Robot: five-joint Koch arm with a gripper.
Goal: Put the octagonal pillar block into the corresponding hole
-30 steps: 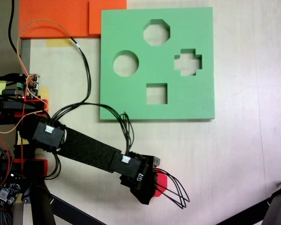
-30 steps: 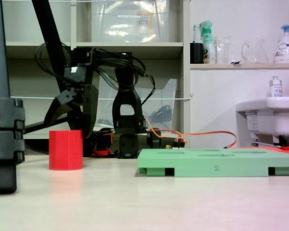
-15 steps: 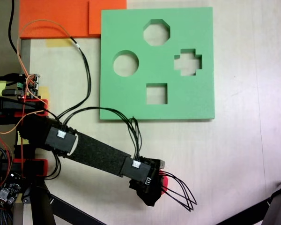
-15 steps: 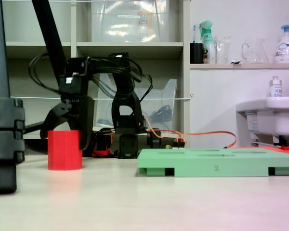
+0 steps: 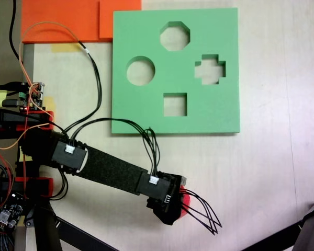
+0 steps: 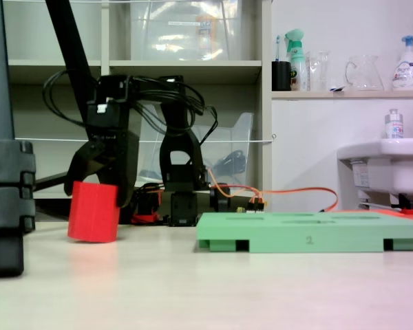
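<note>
Red octagonal pillar block [image 6: 93,212] sits at the left of the low side-on fixed view, tilted a little, its left bottom corner raised off the pale desk [image 6: 213,289] w/ the right bottom edge about touching. The black claw [image 6: 96,184] comes down over the block's top, one finger on each side, so it looks clamped on the block, lift just starting by my reading. In the top-down fixed view the claw [image 5: 177,205] is near the bottom centre, at the end of the black arm [image 5: 104,168] reaching in from the left; only a sliver of red block [image 5: 185,201] peeks out beside the wrist. The green foam board [image 5: 146,31] lies flat, well apart toward the top of that view, and the corresponding hole [image 5: 175,36], eight-sided, is in its far row, beyond the round, cross and square cutouts. So the carry runs up that view, across most of the board. Hidden: block's top face and its turn vs. the hole's sides; finger contact pts can't be made out.
</note>
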